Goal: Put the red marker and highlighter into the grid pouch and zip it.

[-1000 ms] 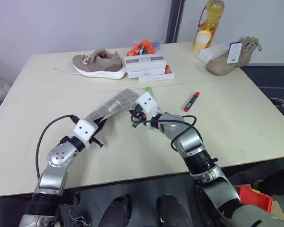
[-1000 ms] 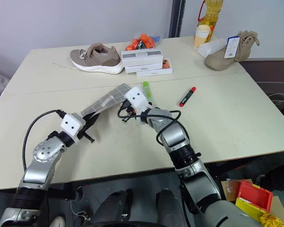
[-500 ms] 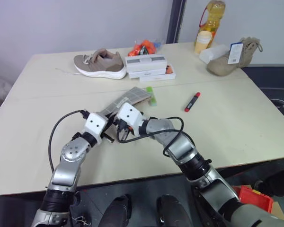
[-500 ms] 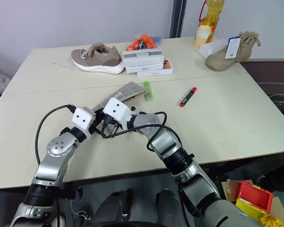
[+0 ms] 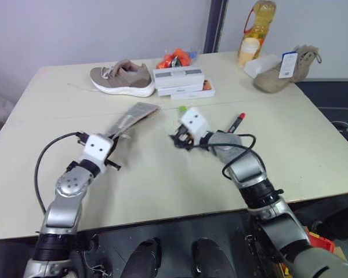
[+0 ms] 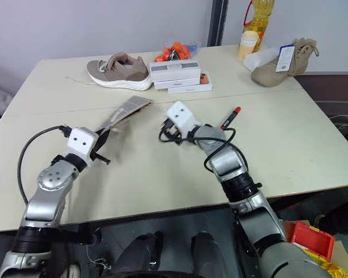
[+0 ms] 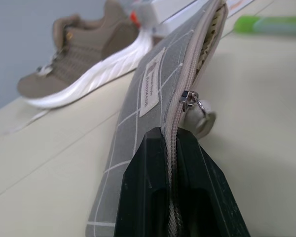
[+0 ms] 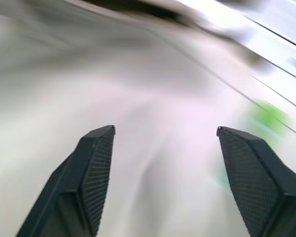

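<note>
My left gripper (image 5: 115, 142) is shut on the near end of the grid pouch (image 5: 134, 116), pinching it beside the zipper. In the left wrist view the grid pouch (image 7: 148, 89) stands on edge with its zipper slider (image 7: 187, 96) close to my fingers (image 7: 143, 163), and the far end gapes open. My right gripper (image 5: 178, 141) hovers open over bare table to the right of the pouch, holding nothing. The light-green highlighter (image 5: 182, 108) peeks out just behind my right wrist. The red marker (image 5: 236, 123) lies further right on the table.
A tan sneaker (image 5: 123, 76), stacked white boxes (image 5: 182, 81) and an orange bundle (image 5: 175, 58) line the far side. At the far right corner are a yellow bottle (image 5: 256, 26), a white box (image 5: 261, 63) and a tan boot (image 5: 284, 72).
My right gripper, shut at the pouch's near end half a second ago, has let go, opened and swung right. My left gripper has shifted left, taking the pouch with it.
</note>
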`<action>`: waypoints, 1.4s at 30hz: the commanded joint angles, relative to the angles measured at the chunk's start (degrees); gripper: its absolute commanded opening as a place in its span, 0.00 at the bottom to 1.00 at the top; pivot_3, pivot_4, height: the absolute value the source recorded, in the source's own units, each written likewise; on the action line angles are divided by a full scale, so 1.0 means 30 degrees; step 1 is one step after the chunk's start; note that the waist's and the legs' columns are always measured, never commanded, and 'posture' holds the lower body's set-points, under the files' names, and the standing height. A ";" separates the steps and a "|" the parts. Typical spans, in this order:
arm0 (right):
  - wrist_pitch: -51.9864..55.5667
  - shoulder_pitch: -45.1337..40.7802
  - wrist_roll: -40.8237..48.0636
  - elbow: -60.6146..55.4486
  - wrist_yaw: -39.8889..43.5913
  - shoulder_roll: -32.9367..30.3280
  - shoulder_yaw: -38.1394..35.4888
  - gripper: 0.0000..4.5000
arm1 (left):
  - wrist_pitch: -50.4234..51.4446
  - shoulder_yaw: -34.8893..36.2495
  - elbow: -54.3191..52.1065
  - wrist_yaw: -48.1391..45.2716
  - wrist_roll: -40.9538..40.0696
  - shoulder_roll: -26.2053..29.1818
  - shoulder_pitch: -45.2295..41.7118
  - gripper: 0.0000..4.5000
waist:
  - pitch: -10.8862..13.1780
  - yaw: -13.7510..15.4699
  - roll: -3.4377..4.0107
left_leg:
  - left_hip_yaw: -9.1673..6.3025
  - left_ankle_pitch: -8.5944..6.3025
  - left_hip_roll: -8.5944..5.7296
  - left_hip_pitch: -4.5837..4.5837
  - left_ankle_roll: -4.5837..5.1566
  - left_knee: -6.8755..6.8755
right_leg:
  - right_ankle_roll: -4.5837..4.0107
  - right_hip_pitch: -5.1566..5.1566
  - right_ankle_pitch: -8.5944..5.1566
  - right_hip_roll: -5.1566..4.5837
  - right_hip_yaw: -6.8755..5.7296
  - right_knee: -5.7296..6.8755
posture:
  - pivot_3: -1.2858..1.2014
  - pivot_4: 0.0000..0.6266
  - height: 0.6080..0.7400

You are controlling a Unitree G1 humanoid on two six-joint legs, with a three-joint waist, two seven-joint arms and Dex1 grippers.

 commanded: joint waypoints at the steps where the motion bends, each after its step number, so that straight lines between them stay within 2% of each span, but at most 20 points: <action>1: -0.0883 -0.1394 0.0377 0.2210 -0.1480 0.0927 -0.1431 0.78 | 0.0278 0.0183 -0.0135 0.0295 0.0351 0.0239 -0.0096 0.00 | 0.0000 -0.0047 0.0000 | 0.0001 0.0000 0.0001 0.0000 0.0000 0.0000 | 0.0000 0.0000 0.0000 0.0001 0.0000 0.0001 | 0.52 0.24 1.00; 10: -0.3679 -0.4369 0.0798 1.0773 -0.4081 0.3429 -0.3203 0.78 | 0.1411 -0.0143 -0.0190 0.1081 0.0174 -0.1259 -0.1060 0.00 | 0.0000 -0.0056 0.0001 | 0.0011 0.0003 0.0001 0.0000 -0.0003 -0.0001 | 0.0001 0.0002 0.0002 0.0005 0.0005 0.0003 | 0.52 0.24 1.00; 13: -0.4496 -0.4839 0.0878 1.2316 -0.5027 0.3628 -0.3809 0.58 | 0.1575 -0.0194 -0.0356 0.1216 0.0215 -0.1577 -0.1122 0.00 | -0.0001 -0.0031 -0.0001 | 0.0013 0.0005 -0.0002 0.0001 -0.0006 0.0008 | 0.0002 0.0009 0.0003 0.0006 0.0007 0.0004 | 0.52 0.24 1.00; 18: -0.5478 -0.4714 0.0804 1.2272 -0.4707 0.3591 -0.3849 0.00 | 0.1636 -0.0152 -0.0525 0.1188 0.0195 -0.1707 -0.0951 0.00 | 0.0000 -0.0094 0.0000 | 0.0013 0.0006 0.0000 0.0001 -0.0007 0.0007 | 0.0002 0.0007 0.0003 0.0007 0.0007 0.0005 | 0.52 0.24 1.00; 22: -0.5841 -0.4149 0.1403 1.0712 -0.2681 0.3476 -0.3731 0.00 | 0.1570 -0.0090 -0.0445 0.1098 0.0162 -0.1652 -0.0886 0.00 | 0.0001 -0.0129 0.0002 | 0.0014 0.0006 0.0002 0.0002 -0.0007 0.0002 | 0.0001 0.0004 0.0002 0.0012 0.0008 0.0005 | 0.52 0.24 1.00; 26: -0.5699 -0.3871 0.1269 0.9491 -0.2885 0.3251 -0.3783 0.41 | 0.1519 -0.0109 -0.0262 0.0983 0.0137 -0.1622 -0.1101 0.00 | 0.0001 -0.0118 0.0003 | 0.0013 0.0006 0.0003 0.0001 -0.0007 0.0001 | 0.0001 0.0001 0.0002 0.0012 0.0008 0.0007 | 0.52 0.24 1.00; 31: -0.5379 -0.4106 0.0282 1.0131 -0.5013 0.3140 -0.3626 0.99 | 0.1415 -0.0253 -0.0017 0.0873 0.0165 -0.1713 -0.1299 0.00 | 0.0001 -0.0108 0.0002 | 0.0012 0.0006 0.0002 0.0001 -0.0007 0.0002 | 0.0001 0.0002 0.0002 0.0010 0.0008 0.0007 | 0.52 0.24 1.00; 39: -0.4815 -0.4811 0.1248 1.2908 -0.5695 0.3849 -0.4777 0.99 | 0.1341 -0.0461 0.0044 0.0812 0.0172 -0.1826 -0.1423 0.00 | 0.0001 -0.0127 0.0002 | 0.0015 0.0008 0.0002 0.0001 -0.0010 0.0003 | 0.0001 0.0003 0.0002 0.0009 0.0011 0.0007 | 0.52 0.24 1.00; 42: -0.5068 -0.4740 0.1457 1.2804 -0.5761 0.3881 -0.4973 0.80 | 0.1338 -0.0471 -0.0059 0.0838 0.0148 -0.1809 -0.1330 0.00 | 0.0001 -0.0120 0.0002 | 0.0013 0.0009 0.0002 0.0001 -0.0009 0.0003 | 0.0001 0.0002 0.0003 0.0012 0.0011 0.0010 | 0.52 0.24 1.00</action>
